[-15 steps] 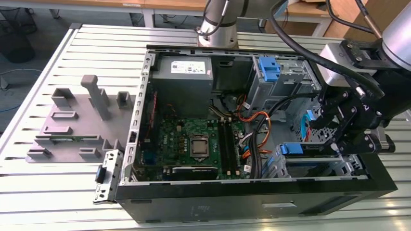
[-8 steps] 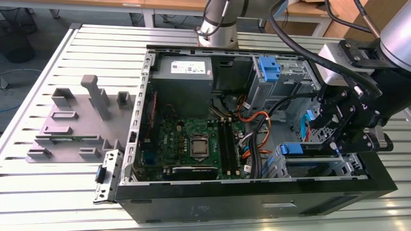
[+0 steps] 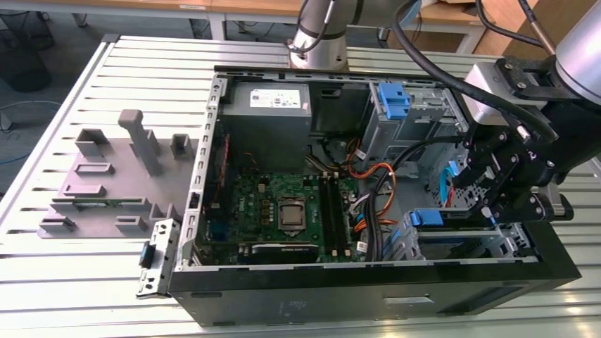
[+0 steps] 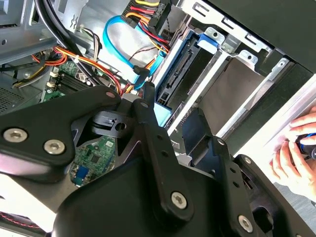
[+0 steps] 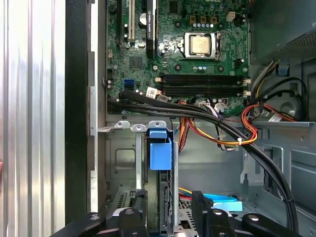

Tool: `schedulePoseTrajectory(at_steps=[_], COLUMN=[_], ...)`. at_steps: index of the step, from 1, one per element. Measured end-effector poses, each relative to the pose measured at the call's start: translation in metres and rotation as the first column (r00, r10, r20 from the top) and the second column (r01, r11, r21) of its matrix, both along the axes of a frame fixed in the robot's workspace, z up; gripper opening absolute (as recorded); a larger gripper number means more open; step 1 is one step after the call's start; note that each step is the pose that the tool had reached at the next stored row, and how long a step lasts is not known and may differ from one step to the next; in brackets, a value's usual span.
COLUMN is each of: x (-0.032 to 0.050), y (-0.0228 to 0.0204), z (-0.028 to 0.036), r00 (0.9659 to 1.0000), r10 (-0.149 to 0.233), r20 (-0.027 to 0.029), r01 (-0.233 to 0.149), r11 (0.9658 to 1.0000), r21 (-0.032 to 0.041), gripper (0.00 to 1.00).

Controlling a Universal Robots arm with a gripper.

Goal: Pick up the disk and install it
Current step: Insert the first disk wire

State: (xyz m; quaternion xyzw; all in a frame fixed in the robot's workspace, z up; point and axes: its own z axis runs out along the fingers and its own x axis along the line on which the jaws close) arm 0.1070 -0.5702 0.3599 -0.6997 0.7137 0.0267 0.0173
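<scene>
Disk seated in drive bay, apparently just beyond hand.

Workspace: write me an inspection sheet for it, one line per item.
Surface: slatted metal table, with the open computer case lying on it.
Job's things: the disk sits upright in the case's drive cage, its blue carrier showing.
Clutter: grey fixture block beside the case on the exterior view's left; spare blue bracket in the other bay.
Grippers: the gripper is inside the case, straddling the disk's slot.
Cables: orange and red wires loop past the cage; black cables cross the motherboard's edge; blue flat cable beside the disk.
Surroundings: a person's hand just outside the case; wooden desks behind.
</scene>
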Motion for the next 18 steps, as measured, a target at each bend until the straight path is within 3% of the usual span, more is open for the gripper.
schedulePoseTrajectory(at_steps=[18], x=[0.0], y=[0.0052], z=[0.0023], r00=[1.0], r10=[0.0], r20=[0.0], r01=[0.0], r11=[1.0], r21=[0.0001], gripper=[0.49])
